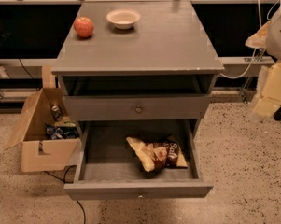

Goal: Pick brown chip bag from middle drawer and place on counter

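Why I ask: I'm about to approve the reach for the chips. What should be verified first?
1. Middle drawer pulled open: ok.
2. Brown chip bag lying in the drawer, nothing on top of it: ok.
3. Upper drawer closed, not overhanging the bag: ok.
4. End effector lined up over the drawer: not ok; it hangs off to the cabinet's right, above the floor.
5. Room on the counter: ok; the apple and white bowl sit near the back.
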`<action>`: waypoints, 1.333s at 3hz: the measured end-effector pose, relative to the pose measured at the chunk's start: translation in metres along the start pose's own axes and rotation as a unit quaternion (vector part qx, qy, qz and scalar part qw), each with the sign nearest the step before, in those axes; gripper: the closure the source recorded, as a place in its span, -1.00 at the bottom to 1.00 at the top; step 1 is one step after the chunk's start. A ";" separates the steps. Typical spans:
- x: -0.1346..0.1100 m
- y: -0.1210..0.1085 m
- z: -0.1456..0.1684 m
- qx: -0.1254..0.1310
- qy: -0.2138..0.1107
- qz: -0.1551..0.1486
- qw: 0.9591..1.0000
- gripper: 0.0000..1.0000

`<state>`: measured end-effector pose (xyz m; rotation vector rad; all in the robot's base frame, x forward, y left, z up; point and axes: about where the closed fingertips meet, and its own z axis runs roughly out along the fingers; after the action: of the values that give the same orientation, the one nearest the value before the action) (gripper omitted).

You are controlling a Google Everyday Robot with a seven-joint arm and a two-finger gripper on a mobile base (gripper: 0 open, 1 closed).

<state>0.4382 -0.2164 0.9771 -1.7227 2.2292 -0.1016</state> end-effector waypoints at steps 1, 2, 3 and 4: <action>0.000 0.000 0.000 0.000 0.000 0.000 1.000 -1.00; -0.007 0.000 0.026 -0.010 -0.030 0.008 0.999 -1.00; -0.025 0.004 0.084 -0.034 -0.077 0.018 0.996 -1.00; -0.055 0.010 0.143 -0.053 -0.123 0.032 0.991 -1.00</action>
<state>0.4825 -0.1419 0.8507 -1.6166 2.1374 0.2357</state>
